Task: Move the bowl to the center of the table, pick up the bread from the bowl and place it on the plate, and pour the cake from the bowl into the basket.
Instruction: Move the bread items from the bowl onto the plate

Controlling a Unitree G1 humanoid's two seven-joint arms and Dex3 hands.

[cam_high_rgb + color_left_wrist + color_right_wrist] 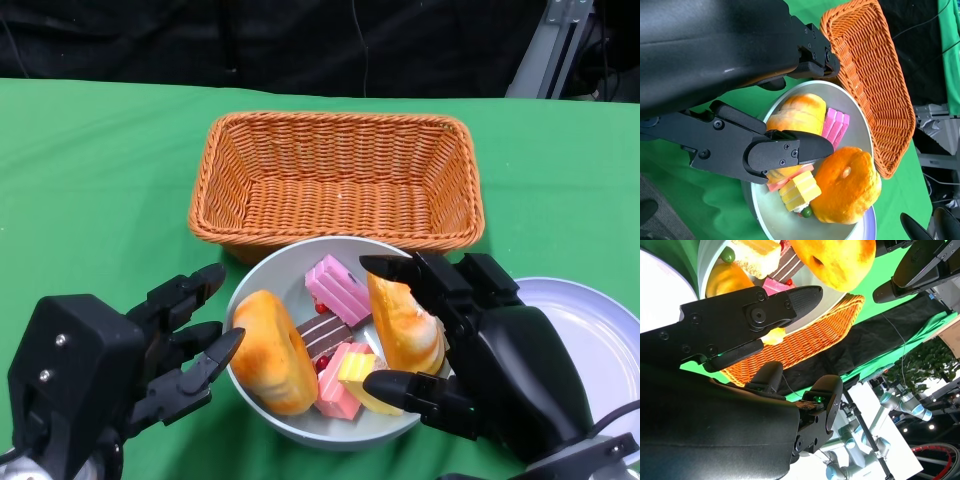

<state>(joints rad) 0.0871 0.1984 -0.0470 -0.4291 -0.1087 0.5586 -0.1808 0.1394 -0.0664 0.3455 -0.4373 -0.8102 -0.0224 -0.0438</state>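
Nearest us, our left hand (150, 345) hangs with fingers spread wide and empty beside the bowl (262, 283), while our right hand (470, 345) is open by the long bread (403, 325) inside that bowl. The round bun (270, 350) and cake slices (335, 288) share the bowl. The bread looks light and soft, so we judge a gentle mid-body grip best. The plate (590, 330) lies just right of the bowl, the wicker basket (335, 175) just behind it. We see no readable writing.

No legible text, label or number on anything.
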